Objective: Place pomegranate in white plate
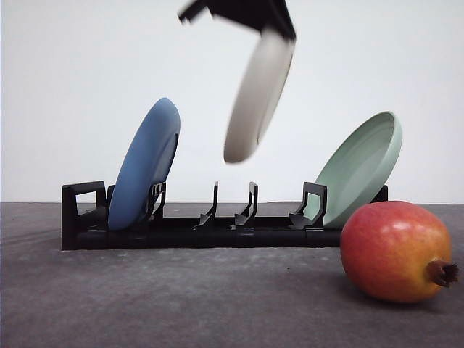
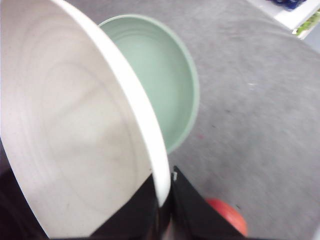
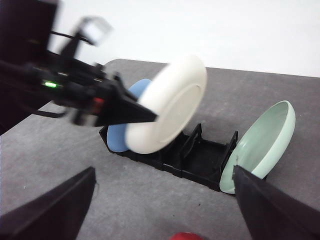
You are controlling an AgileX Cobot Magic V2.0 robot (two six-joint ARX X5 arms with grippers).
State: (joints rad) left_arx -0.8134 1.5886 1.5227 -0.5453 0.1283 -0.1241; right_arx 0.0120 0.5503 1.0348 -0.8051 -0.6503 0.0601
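The white plate (image 1: pixel 257 94) hangs tilted on edge above the middle of the rack, with my left gripper (image 1: pixel 279 30) shut on its upper rim. In the left wrist view the plate (image 2: pixel 75 125) is close up and its rim sits pinched between the black fingers (image 2: pixel 187 210). The red and yellow pomegranate (image 1: pixel 396 250) lies on the table at the front right, its brown crown pointing right; it (image 2: pixel 227 218) shows to the right of the plate. My right gripper (image 3: pixel 164 172) is open and holds nothing, back from the rack and above the pomegranate (image 3: pixel 187 236).
A black dish rack (image 1: pixel 217 228) stands across the dark grey table. A blue plate (image 1: pixel 145 165) leans in its left slots and a pale mint-green plate (image 1: pixel 360 168) leans at its right end, just behind the pomegranate. The middle slots hold nothing.
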